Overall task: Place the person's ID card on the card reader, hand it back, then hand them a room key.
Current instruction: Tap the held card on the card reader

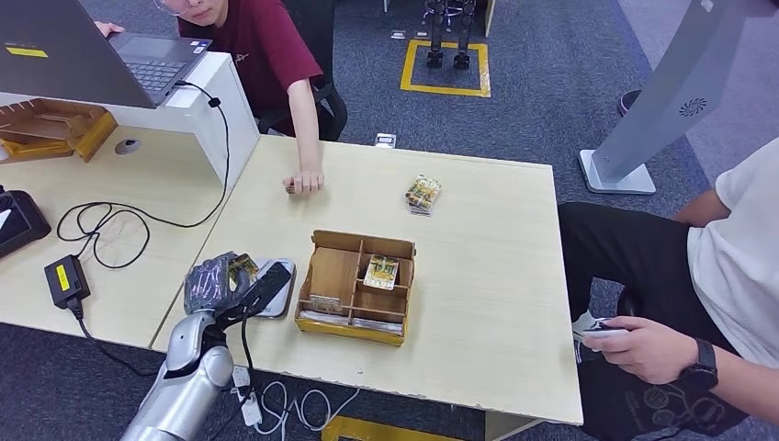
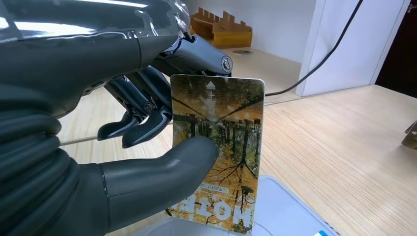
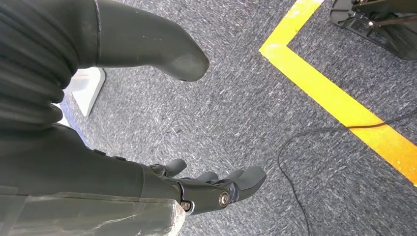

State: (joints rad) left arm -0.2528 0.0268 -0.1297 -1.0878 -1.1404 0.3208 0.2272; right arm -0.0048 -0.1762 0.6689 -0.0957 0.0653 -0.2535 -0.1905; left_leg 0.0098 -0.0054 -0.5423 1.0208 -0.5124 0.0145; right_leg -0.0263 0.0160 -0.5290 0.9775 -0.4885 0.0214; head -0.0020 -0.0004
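Left hand (image 2: pixel 123 162) pinches the ID card (image 2: pixel 219 152) between thumb and fingers, lower left of the head frame, just above the white card reader (image 1: pixel 280 292). Risk: thumb grip is narrow; card could pivot or slip, landing off the pad. Card is glossy, autumn-tree print, upright. Right hand (image 3: pixel 196 189) hangs over carpet, fingers apart, holding nothing.

head view high over table (image 1: pixel 478 276), wrist views close behind hands

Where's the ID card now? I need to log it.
The left hand pinches the ID card just above the white card reader, left of the wooden organizer.
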